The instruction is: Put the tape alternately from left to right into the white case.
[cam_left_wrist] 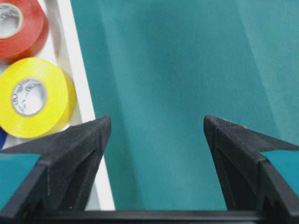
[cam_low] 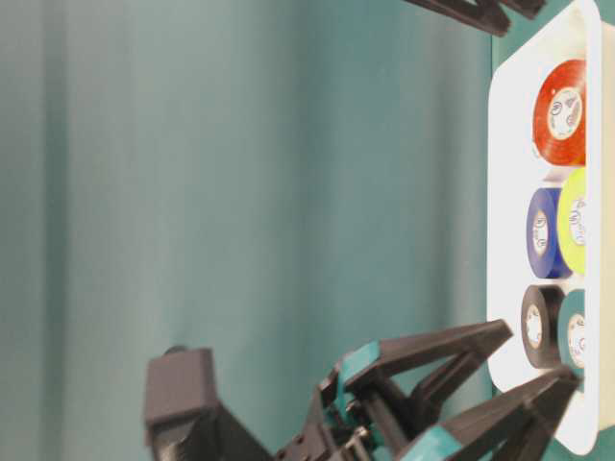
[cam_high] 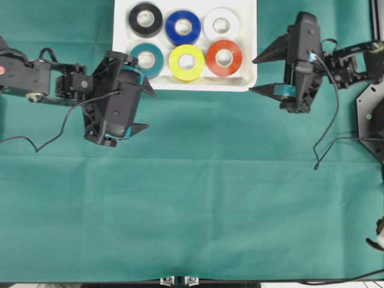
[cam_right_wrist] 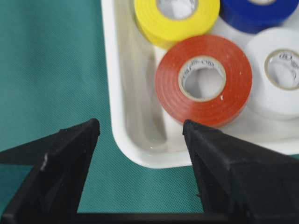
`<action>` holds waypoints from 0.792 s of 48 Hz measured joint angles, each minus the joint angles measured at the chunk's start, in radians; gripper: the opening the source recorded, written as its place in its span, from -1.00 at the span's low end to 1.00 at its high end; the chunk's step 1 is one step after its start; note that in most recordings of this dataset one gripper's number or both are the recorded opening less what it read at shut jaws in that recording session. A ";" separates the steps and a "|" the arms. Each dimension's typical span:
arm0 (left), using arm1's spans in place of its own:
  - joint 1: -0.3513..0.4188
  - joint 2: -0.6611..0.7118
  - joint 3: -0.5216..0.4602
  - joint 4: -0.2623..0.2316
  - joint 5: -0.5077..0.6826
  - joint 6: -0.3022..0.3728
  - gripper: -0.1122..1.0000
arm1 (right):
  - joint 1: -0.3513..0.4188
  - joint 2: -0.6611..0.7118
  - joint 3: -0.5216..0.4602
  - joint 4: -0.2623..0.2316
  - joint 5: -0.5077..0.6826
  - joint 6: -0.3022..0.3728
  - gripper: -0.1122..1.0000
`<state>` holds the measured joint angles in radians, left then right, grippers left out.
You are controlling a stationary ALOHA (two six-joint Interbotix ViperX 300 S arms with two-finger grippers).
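All six rolls of tape lie in the white case [cam_high: 198, 86] at the table's far edge. Black [cam_high: 145, 19], blue [cam_high: 183, 27] and white [cam_high: 221, 24] fill the back row. Teal [cam_high: 147, 58], yellow [cam_high: 186, 62] and red-orange [cam_high: 224, 57] fill the front row. My left gripper [cam_high: 147, 110] hangs open and empty over the cloth just off the case's front left corner; its wrist view shows the yellow roll [cam_left_wrist: 35, 98] beside the rim [cam_left_wrist: 77, 70]. My right gripper [cam_high: 254, 75] is open and empty at the case's right corner [cam_right_wrist: 135, 154], near the red-orange roll [cam_right_wrist: 204, 79].
Green cloth [cam_high: 198, 204] covers the whole table. A black cable [cam_high: 327, 132] trails from the right arm across the cloth, and another [cam_high: 48, 141] from the left arm. A black mount [cam_high: 372, 120] sits at the right edge.
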<state>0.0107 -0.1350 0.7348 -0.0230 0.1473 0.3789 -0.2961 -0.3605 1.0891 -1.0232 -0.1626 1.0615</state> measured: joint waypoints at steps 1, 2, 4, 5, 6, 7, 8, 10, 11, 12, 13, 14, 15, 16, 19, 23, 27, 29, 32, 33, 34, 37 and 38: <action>0.000 -0.008 0.003 -0.002 -0.002 0.000 0.75 | 0.000 -0.008 0.002 0.000 0.000 0.000 0.60; -0.002 -0.012 0.009 -0.002 -0.002 -0.002 0.74 | 0.000 -0.015 0.005 0.000 0.000 0.000 0.60; -0.002 -0.025 0.017 0.000 -0.002 -0.002 0.73 | 0.000 -0.038 0.014 0.000 0.000 0.000 0.60; 0.000 -0.031 0.021 -0.002 -0.003 -0.003 0.72 | 0.000 -0.049 0.018 0.000 -0.002 0.000 0.60; -0.002 -0.037 0.026 0.000 -0.005 -0.005 0.72 | 0.000 -0.061 0.023 0.000 0.000 0.000 0.60; 0.000 -0.043 0.032 -0.002 -0.008 -0.006 0.71 | 0.000 -0.072 0.026 0.000 -0.002 0.000 0.60; -0.002 -0.048 0.038 -0.002 -0.009 -0.006 0.70 | 0.000 -0.083 0.031 0.000 0.000 0.000 0.60; -0.002 -0.060 0.049 0.000 -0.018 -0.011 0.68 | 0.002 -0.103 0.038 0.000 0.000 0.000 0.60; 0.000 -0.064 0.055 -0.002 -0.023 -0.012 0.66 | 0.002 -0.112 0.041 0.000 -0.002 0.000 0.60; 0.000 -0.072 0.066 -0.002 -0.034 -0.017 0.64 | 0.003 -0.121 0.044 0.000 -0.002 -0.002 0.60; 0.000 -0.080 0.074 -0.002 -0.043 -0.020 0.62 | 0.003 -0.129 0.051 0.000 -0.002 0.000 0.60; -0.002 -0.086 0.081 -0.002 -0.052 -0.023 0.61 | 0.005 -0.137 0.055 0.000 -0.002 0.000 0.60; -0.002 -0.092 0.089 -0.002 -0.063 -0.028 0.59 | 0.005 -0.144 0.058 0.002 -0.002 0.000 0.60; 0.000 -0.097 0.095 0.000 -0.071 -0.029 0.57 | 0.006 -0.150 0.061 0.002 -0.003 0.000 0.60; 0.002 -0.120 0.123 -0.002 -0.109 -0.048 0.53 | 0.011 -0.172 0.071 0.005 -0.006 0.000 0.60; 0.006 -0.150 0.158 -0.002 -0.163 -0.071 0.51 | 0.018 -0.202 0.089 0.014 -0.017 0.000 0.60; 0.008 -0.179 0.195 -0.002 -0.212 -0.092 0.51 | 0.025 -0.233 0.109 0.023 -0.028 -0.002 0.60; 0.008 -0.193 0.212 -0.002 -0.230 -0.101 0.51 | 0.025 -0.249 0.118 0.028 -0.032 0.000 0.60; 0.008 -0.212 0.230 -0.002 -0.253 -0.120 0.51 | 0.026 -0.272 0.130 0.031 -0.037 0.000 0.60; 0.008 -0.218 0.235 -0.002 -0.259 -0.127 0.51 | 0.026 -0.281 0.133 0.034 -0.038 -0.002 0.60; 0.009 -0.221 0.241 -0.002 -0.262 -0.132 0.51 | 0.026 -0.288 0.140 0.034 -0.038 0.000 0.60; 0.009 -0.235 0.250 -0.002 -0.272 -0.153 0.51 | 0.028 -0.313 0.150 0.035 -0.040 0.000 0.60; 0.008 -0.238 0.252 -0.002 -0.272 -0.160 0.51 | 0.028 -0.324 0.156 0.037 -0.041 0.000 0.60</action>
<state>0.0184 -0.3728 0.9863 -0.0245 -0.1243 0.2194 -0.2684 -0.6842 1.2456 -0.9863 -0.2040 1.0615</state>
